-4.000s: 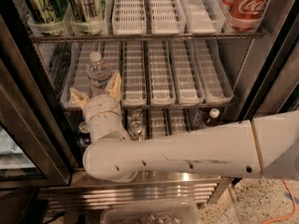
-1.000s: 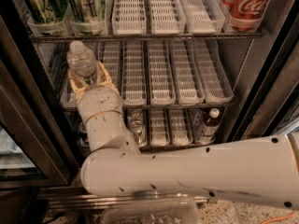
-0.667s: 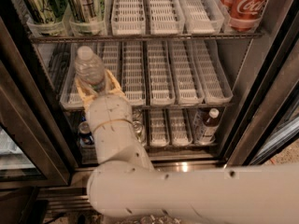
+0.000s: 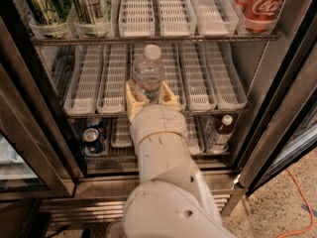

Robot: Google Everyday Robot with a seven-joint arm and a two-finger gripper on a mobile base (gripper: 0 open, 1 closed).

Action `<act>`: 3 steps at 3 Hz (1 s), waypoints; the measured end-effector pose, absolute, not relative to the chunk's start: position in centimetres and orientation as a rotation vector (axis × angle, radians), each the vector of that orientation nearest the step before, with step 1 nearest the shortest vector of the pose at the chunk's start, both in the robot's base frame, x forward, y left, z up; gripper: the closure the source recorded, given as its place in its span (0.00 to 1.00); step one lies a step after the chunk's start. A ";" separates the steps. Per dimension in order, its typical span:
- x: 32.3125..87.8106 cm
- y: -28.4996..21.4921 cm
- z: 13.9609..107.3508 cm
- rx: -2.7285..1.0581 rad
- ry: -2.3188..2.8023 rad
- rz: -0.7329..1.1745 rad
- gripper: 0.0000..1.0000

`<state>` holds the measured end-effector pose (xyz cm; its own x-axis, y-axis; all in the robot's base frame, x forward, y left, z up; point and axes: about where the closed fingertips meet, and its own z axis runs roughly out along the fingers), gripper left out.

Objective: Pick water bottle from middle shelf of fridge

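Note:
The water bottle (image 4: pixel 148 72), clear ribbed plastic with a white cap, stands upright between the two yellowish fingers (image 4: pixel 132 99) of my gripper (image 4: pixel 148 96). The gripper is shut on the bottle's lower half and holds it in front of the middle shelf (image 4: pixel 89 83), a wire rack with long white slotted lane trays. The bottle's base is hidden behind the gripper. My white arm (image 4: pixel 163 182) rises from the bottom of the view. The fridge (image 4: pixel 29 133) has a dark frame, open door and steel base.
Green cans (image 4: pixel 44 4) stand at the top shelf's left, red Coca-Cola cans (image 4: pixel 260 4) at its right. On the bottom shelf are a blue can (image 4: pixel 92 139) at left and a small dark-liquid bottle (image 4: pixel 220 133) at right. An orange cable (image 4: pixel 297 192) lies on the floor.
The gripper has closed on the bottle at the shelf's left lane, lifted it and drawn it out toward the middle. The view has not shifted, so the shelves sit where they did.

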<state>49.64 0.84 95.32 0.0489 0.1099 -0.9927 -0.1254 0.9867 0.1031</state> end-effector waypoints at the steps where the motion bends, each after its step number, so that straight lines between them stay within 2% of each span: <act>1: 50.1 -2.7 95.8 0.055 1.581 0.226 1.00; 3: 53.9 -4.4 95.0 0.122 1.669 0.341 1.00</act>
<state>53.95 -4.36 94.96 -0.1306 0.2774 -0.9518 -0.1188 0.9488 0.2928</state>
